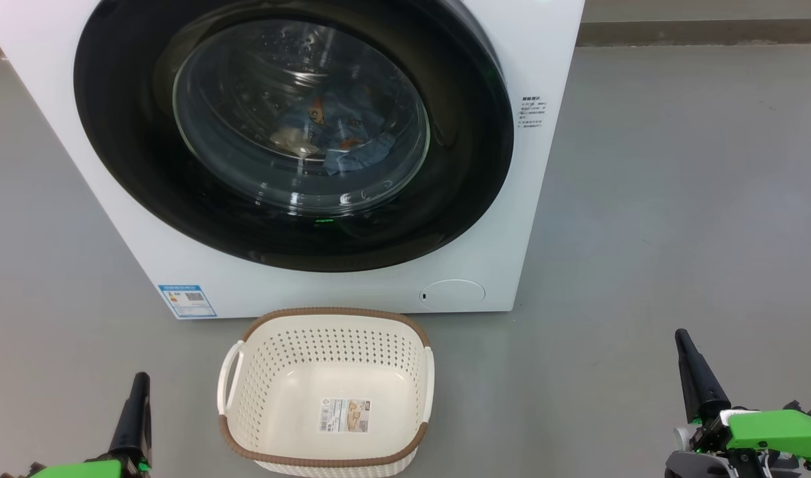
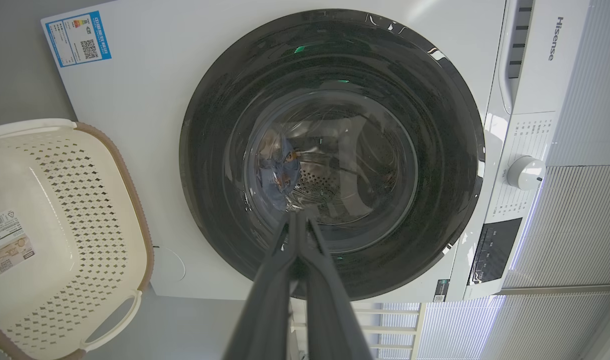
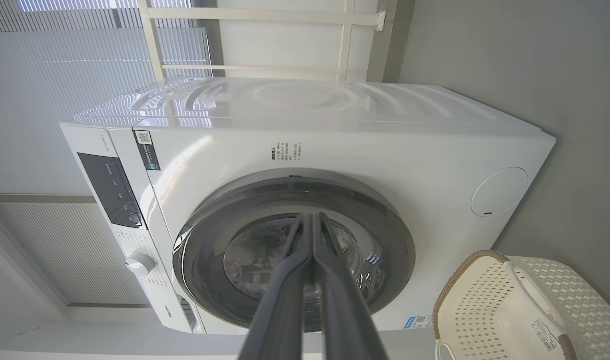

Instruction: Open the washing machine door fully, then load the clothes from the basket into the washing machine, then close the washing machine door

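0 items in left claw [image 1: 139, 384], pinched closed, right claw [image 1: 683, 342] closed and empty too, basket [image 1: 332, 311] between them, untouched

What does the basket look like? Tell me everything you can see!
The basket is cream-white plastic, a rounded rectangle with holey walls, a brown woven-look rim and a handle on each side. It stands upright on the grey floor, close in front of the washing machine. It is empty but for a label on its bottom. Nothing else touches it.
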{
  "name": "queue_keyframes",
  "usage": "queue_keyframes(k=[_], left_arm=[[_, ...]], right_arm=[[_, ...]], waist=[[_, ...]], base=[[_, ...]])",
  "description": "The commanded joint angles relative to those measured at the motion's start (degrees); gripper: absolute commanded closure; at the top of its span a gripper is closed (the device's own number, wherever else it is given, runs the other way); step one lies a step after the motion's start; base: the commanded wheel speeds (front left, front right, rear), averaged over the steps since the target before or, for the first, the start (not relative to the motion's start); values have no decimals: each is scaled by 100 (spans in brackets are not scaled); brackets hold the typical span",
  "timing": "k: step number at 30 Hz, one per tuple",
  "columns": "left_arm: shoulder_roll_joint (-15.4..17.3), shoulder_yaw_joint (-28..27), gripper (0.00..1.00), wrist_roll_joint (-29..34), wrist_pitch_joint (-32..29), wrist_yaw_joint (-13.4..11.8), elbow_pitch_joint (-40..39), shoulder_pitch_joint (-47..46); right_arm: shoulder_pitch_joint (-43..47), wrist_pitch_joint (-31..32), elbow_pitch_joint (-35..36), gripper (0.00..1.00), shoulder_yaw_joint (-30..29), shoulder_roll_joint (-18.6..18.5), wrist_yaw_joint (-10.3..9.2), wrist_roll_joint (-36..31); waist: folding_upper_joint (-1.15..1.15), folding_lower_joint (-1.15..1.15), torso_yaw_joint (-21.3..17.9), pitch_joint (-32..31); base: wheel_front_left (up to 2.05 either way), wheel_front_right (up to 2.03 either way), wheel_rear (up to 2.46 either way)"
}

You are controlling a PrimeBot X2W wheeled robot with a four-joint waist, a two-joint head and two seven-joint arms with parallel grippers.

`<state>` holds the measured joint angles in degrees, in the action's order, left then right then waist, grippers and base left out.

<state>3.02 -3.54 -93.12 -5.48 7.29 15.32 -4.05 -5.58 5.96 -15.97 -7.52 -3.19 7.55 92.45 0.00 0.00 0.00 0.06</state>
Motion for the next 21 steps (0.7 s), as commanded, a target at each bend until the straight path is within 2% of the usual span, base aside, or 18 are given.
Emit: queue_keyframes(k=[1, 21], left_arm=[[65, -195, 100, 8, -18, 20, -105, -236], [54, -211, 100, 21, -30, 20, -105, -237]], right_arm=[[-88, 26, 170, 100, 132, 2, -6, -1], [-89, 31, 170, 100, 125, 7, -6, -7]], waist=[[0, 0, 0, 0], [0, 0, 0, 0]], base=[[0, 0, 0], [0, 0, 0]])
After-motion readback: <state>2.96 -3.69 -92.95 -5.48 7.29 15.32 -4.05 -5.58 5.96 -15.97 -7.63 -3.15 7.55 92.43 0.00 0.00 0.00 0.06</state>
